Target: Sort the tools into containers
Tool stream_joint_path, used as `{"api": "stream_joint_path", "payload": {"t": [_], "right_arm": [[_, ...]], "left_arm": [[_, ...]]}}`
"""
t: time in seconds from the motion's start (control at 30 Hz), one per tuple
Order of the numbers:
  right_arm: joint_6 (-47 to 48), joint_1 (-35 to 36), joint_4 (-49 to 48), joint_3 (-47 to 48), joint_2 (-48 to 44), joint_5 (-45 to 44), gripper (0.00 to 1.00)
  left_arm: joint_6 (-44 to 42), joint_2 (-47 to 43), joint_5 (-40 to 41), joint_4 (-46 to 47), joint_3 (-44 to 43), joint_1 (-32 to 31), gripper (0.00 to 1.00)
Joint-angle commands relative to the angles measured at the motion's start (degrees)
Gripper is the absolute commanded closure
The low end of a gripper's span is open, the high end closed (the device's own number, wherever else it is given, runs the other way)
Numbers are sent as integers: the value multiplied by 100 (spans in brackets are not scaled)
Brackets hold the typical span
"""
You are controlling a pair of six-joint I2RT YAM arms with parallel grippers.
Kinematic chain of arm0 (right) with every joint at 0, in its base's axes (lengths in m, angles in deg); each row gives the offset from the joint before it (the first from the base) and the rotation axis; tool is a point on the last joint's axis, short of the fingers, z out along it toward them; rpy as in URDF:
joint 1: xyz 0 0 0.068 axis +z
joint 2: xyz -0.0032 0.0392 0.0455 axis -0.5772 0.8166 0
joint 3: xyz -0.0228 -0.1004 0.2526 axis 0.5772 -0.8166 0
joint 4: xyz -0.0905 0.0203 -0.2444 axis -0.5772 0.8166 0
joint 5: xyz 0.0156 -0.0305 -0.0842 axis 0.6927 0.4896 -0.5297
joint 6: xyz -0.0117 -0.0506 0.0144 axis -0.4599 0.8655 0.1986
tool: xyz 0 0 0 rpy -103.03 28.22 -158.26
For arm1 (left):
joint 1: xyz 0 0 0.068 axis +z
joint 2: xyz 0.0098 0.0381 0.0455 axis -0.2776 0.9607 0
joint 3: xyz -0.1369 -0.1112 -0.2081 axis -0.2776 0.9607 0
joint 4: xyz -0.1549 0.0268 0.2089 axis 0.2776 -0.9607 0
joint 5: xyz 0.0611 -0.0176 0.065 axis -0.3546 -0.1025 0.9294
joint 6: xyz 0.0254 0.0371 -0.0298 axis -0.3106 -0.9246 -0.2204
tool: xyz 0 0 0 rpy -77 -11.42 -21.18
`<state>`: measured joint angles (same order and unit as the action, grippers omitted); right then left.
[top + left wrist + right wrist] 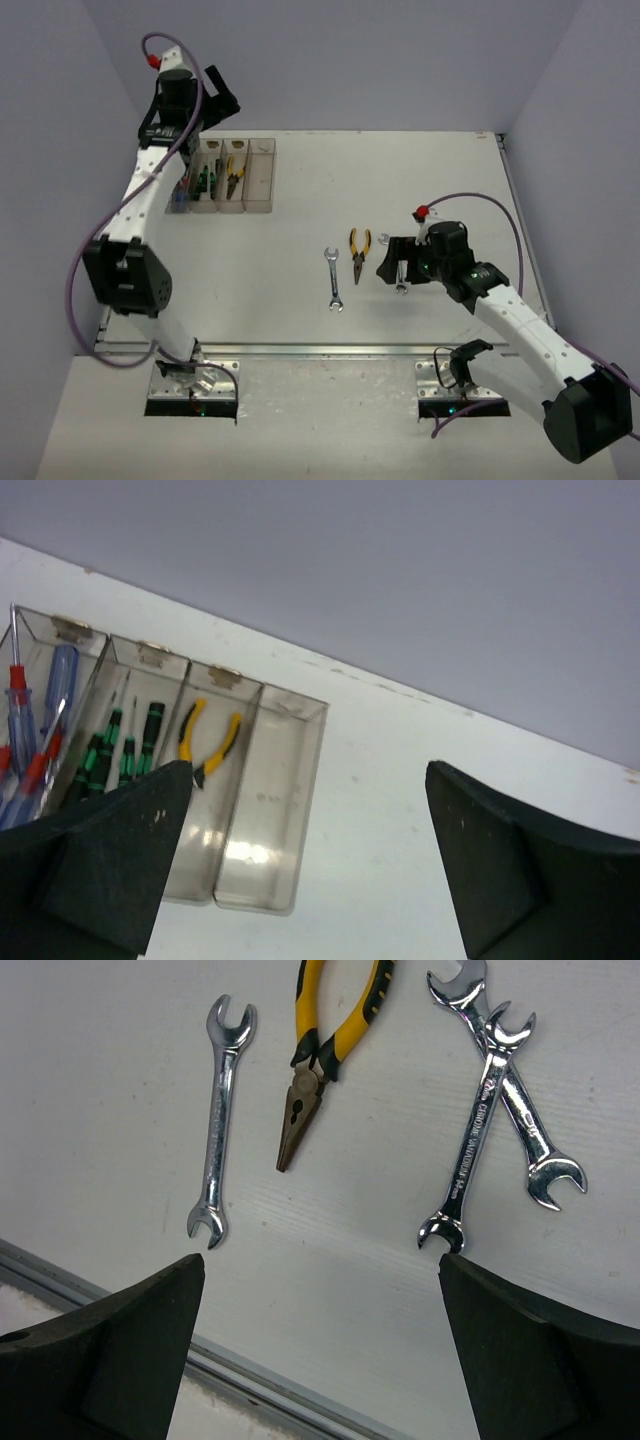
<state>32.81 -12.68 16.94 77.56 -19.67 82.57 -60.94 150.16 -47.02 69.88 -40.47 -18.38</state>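
White surface (pixel 420 180) with two arms and scattered hand tools, viewed from above and from both wrists. The left arm (pixel 140 195) is extended to the far left corner, and the right arm (pixel 520 320) is reached toward the middle of the surface.

The containers (pixel 262 178), four narrow translucent bins joined in a row, are placed at the far left. The left end effector (pixel 307 780) is positioned over this row with its fingers spread wide apart and nothing held between them. The right end effector (pixel 320 1265) is likewise spread wide and unloaded, and is positioned over the loose tools at mid-surface.

Loose pliers (pixel 310 1070) with yellow-orange handles are laid between a single wrench (pixel 220 1120) on one side and two crossed wrenches (pixel 480 1130) on the other. The crossed pair is seen touching, the lettered one on top.

In the row, blue-handled screwdrivers (pixel 60 680) with red collars are contained in the leftmost bin, green-black screwdrivers (pixel 128 745) in the second, and yellow-handled pliers (pixel 205 740) in the third.
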Motion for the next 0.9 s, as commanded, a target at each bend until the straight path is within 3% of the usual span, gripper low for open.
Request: {"api": "stream_joint_path", "payload": {"t": [0.0, 0.07, 0.2, 0.33, 0.43, 0.5, 0.63, 0.87], "right_arm": [[-261, -7, -79, 329, 709, -70, 1], [-540, 21, 65, 572, 1004, -206, 1], [-1184, 327, 101, 938, 1493, -936, 2], [-1455, 639, 280, 1584, 2272, -1653, 9], [-1476, 754, 510, 2207, 3168, -1962, 22], [-1503, 758, 694, 2725, 3758, -2089, 38], [-1563, 767, 926, 3412, 4573, -2141, 55], [-1726, 749, 1079, 4022, 5591, -2193, 60]], "left_arm": [[1275, -3145, -753, 736, 2505, -20, 0], [1206, -4573, -775, 688, 3665, -46, 0], [634, -5924, -800, 7, 4507, -46, 0], [123, -6315, -1370, -560, 5050, -46, 0], [-257, -6371, -1832, -716, 5208, -50, 0], [-443, -6408, -1752, -808, 5376, -59, 0], [-316, -6760, -1528, -705, 5710, -334, 0], [-289, -6917, -1466, -623, 5781, -418, 0]]}}
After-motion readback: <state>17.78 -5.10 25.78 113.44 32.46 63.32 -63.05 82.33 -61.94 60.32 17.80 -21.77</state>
